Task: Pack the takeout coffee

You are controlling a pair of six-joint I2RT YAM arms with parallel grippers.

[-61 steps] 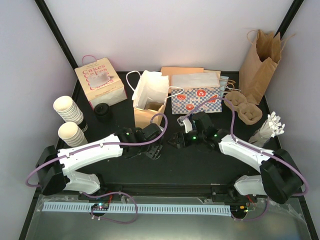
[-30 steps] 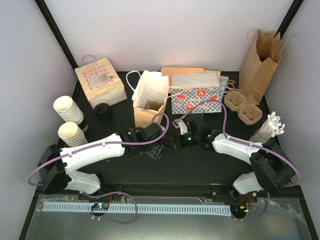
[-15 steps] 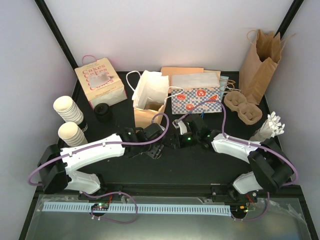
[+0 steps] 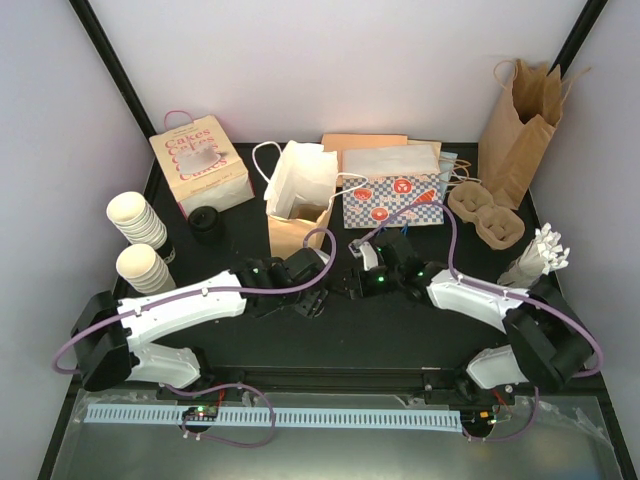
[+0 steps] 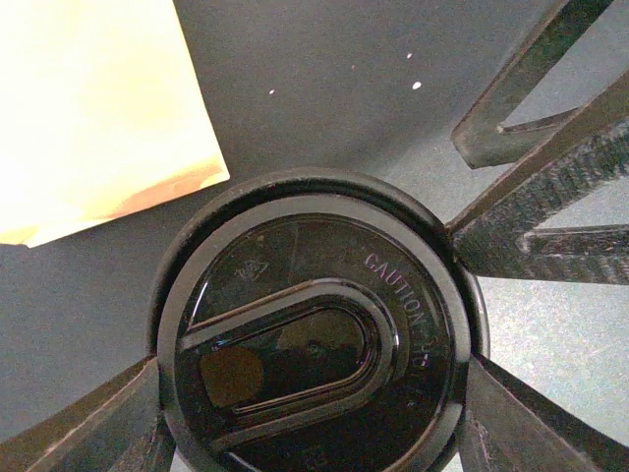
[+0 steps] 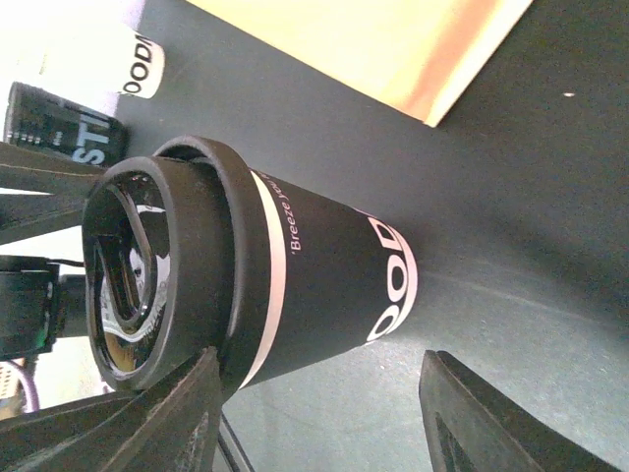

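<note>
The right arm (image 4: 470, 295) has shifted left; the right fingers (image 6: 157, 423) straddle the takeout coffee (image 6: 305, 285), unclenched, while the left fingers (image 5: 79, 423) clasp its lid (image 5: 314, 344). Probably light and crushable: grip near the stiff rim.

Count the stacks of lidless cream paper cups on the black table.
2. Both stand at the left edge of the black table: one stack of lidless cream paper cups farther back, the other stack nearer the front edge. Others may be hidden from view.
</note>
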